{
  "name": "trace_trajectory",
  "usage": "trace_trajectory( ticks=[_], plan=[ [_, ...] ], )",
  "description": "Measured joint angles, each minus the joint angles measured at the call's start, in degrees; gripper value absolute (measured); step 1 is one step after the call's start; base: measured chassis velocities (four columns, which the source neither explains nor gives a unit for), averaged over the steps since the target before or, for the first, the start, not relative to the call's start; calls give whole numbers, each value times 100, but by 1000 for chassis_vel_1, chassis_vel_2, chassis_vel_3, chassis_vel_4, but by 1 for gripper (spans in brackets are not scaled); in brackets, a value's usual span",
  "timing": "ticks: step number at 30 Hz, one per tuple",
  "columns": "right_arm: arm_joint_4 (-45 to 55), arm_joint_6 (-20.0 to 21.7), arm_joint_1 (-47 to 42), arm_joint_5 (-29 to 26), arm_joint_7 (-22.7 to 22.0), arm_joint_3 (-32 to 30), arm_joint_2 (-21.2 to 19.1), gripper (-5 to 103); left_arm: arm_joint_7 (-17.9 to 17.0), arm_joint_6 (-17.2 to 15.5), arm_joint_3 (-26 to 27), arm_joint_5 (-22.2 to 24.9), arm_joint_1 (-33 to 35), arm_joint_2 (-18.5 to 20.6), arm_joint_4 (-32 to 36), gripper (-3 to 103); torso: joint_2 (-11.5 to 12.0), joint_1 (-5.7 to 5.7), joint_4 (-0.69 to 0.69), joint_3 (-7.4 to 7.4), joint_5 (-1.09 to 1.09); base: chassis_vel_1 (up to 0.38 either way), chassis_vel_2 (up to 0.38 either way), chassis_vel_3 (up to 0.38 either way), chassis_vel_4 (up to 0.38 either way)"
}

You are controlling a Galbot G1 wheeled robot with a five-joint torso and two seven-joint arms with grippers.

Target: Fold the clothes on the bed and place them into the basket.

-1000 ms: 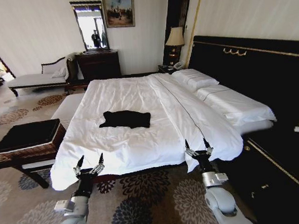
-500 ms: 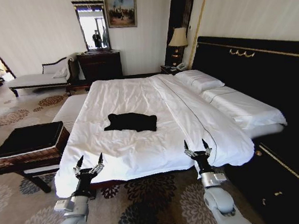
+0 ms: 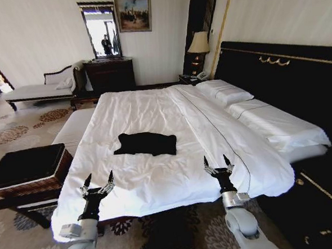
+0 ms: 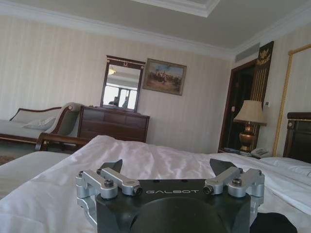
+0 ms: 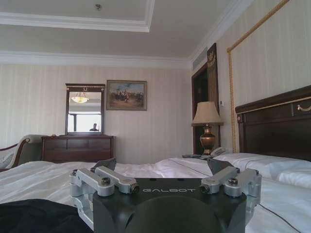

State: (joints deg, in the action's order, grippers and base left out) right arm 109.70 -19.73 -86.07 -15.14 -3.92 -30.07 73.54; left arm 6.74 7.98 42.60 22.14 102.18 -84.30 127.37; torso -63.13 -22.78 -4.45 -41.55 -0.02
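Observation:
The clothes (image 3: 146, 143), a black T-shirt, lie crumpled on the white duvet of the bed (image 3: 154, 108), near its middle toward the foot. A dark edge of the clothes (image 4: 273, 223) shows in the left wrist view, and a dark fold of the clothes (image 5: 39, 216) in the right wrist view. The dark wicker basket (image 3: 25, 170) stands on wooden legs left of the bed's foot. My left gripper (image 3: 98, 182) is open, held up over the duvet's near left edge. My right gripper (image 3: 216, 164) is open over the near right part of the duvet. Both are short of the clothes and hold nothing.
A tall black headboard (image 3: 276, 78) runs along the right. A white bench (image 3: 73, 127) lies beside the bed behind the basket. A chaise longue (image 3: 40, 90), a dark dresser (image 3: 109, 74) with a mirror and a lamp (image 3: 197, 43) stand at the far wall. Patterned carpet (image 3: 9, 134) lies left.
The whole head view has shifted: the bed now sits closer and lower in the picture, its near edge reaching under my grippers. Both grippers keep their open pose.

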Motion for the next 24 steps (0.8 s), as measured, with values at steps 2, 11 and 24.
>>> trace_trajectory(
  ticks=[2, 11, 24],
  plan=[
    [-14, -42, 10, -3, 34, 2, 4, 100, 0, -23, -6, 63, 11, -5, 36, 100, 0, -2, 1, -1, 2, -134, 191, 149, -165],
    [-40, -169, -16, 44, 132, 6, 61, 100, -22, -54, 31, 146, 62, 21, 52, 100, -7, 19, -2, 6, 3, 1, 22, 15, -8],
    [-114, -260, -48, 118, 116, 45, 176, 100, -175, -119, 90, 118, 95, 56, -126, 100, -1, 6, -1, 1, 2, -12, 2, 5, -4]
  ],
)
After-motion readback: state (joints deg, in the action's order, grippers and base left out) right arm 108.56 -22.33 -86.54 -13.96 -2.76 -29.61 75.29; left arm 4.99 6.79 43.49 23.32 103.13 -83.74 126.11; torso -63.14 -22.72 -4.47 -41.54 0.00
